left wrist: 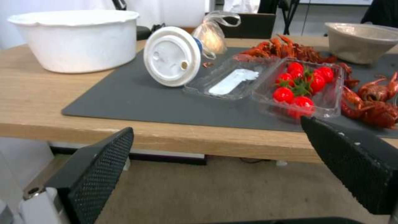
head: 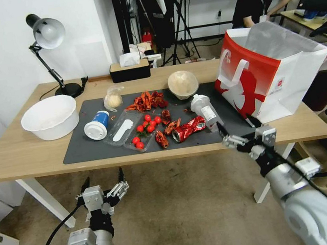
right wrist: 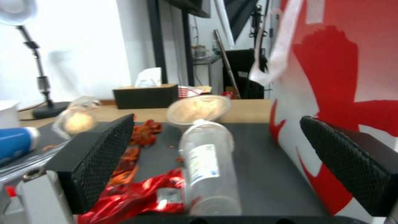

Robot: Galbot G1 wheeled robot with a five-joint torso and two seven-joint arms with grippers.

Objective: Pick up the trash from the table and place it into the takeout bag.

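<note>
While the right gripper (head: 240, 126) hangs spread and empty at the table's (head: 20, 154) near edge, the clear bottle (head: 207, 112) lies just past it at 11 o'clock, touching the crushed can (head: 188, 128). A careless closing could roll that bottle or catch the can with it. At 1 o'clock stands the takeout bag (head: 270, 69), its handle (right wrist: 278, 46) easily snagged. Low at 7 o'clock, the left gripper (head: 103, 182) waits unclenched. Crayfish shells (head: 146, 100) litter the grey mat (head: 81, 147); behind are tripods.
</note>
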